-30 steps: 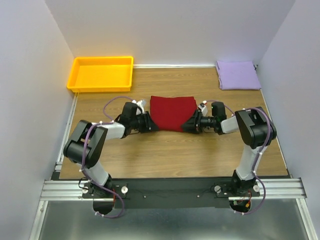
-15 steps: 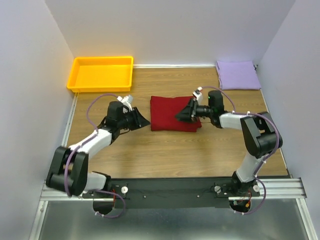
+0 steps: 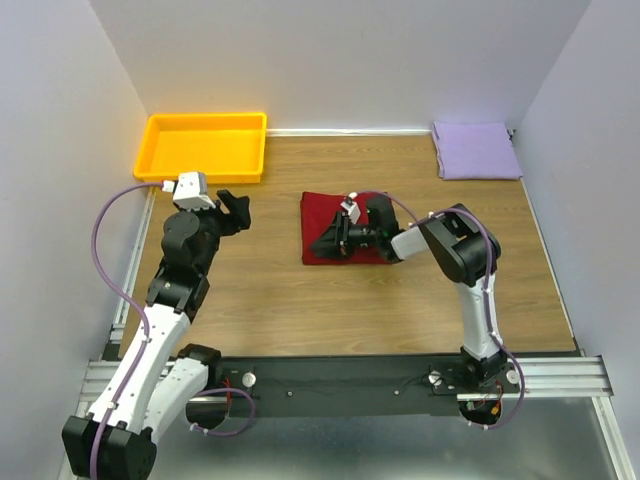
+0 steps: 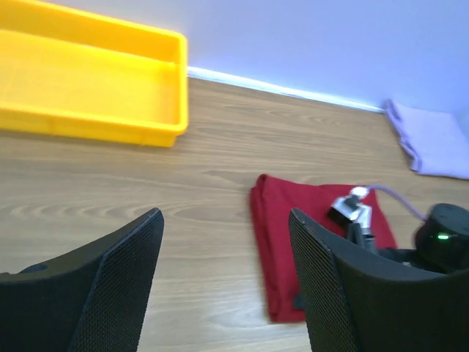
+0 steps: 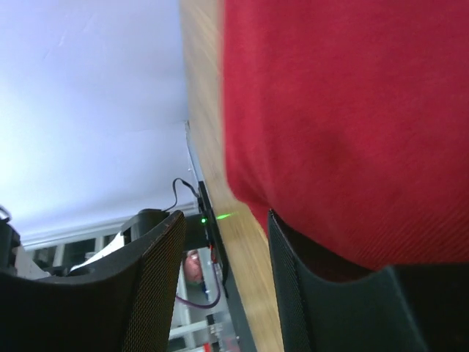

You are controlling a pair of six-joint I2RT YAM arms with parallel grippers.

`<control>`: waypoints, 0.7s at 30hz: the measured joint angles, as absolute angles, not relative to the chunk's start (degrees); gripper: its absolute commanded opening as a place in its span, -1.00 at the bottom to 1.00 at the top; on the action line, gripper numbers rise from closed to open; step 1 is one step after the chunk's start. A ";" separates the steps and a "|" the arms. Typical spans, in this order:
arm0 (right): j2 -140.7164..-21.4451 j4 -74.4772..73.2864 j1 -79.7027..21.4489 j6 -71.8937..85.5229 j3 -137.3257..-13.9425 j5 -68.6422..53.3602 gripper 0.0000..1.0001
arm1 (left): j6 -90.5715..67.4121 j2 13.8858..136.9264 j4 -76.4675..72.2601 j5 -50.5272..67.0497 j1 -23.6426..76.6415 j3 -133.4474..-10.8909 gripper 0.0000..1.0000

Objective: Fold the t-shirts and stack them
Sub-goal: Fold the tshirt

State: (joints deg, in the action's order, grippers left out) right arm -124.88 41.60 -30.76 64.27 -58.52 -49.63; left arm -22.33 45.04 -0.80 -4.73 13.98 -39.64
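red shirt (image 3: 340,212) is folded into a rough rectangle about mid-table, lying flat on the wood. the right gripper (image 3: 320,245) is down low across the shirt's near half, reaching in from the right side with its tip close to the shirt's near-left corner. in the right wrist view the red cloth (image 5: 344,110) fills most of the frame and the two fingers (image 5: 157,286) stand apart with bare table and the arm base showing in the gap, so the jaws are parted and nothing is pinched between them. the cloth's edge lies right against one finger, but i can't tell if that finger is under the fabric or just beside it. the purple shirt (image 3: 476,150) is folded too, tucked in the far right corner, well apart from the red one. the left gripper (image 3: 236,206) is lifted off the table (image 3: 300,310) to the left of the red shirt, not touching anything. its wrist view shows the jaws spread wide and empty, looking down at the red shirt (image 4: 275,220) with the purple one (image 4: 436,139) beyond. the yellow tray (image 3: 205,147) sits in the far left corner, nothing in it.
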 measured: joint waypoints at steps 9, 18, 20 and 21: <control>-122.30 35.73 -31.07 62.87 -61.65 -47.40 0.13 | -17.98 42.48 -0.64 -9.13 13.96 -35.73 0.63; -121.27 33.10 -34.44 62.59 -71.70 -43.99 0.13 | -16.84 42.68 -0.75 -9.26 13.93 -35.73 0.63; -122.93 33.23 -35.44 62.89 -71.68 -43.38 0.12 | -16.69 42.83 -0.78 -9.23 13.96 -35.73 0.63; -124.64 33.28 -36.01 63.05 -71.42 -43.03 0.13 | -16.67 43.00 -0.80 -9.21 13.93 -35.73 0.63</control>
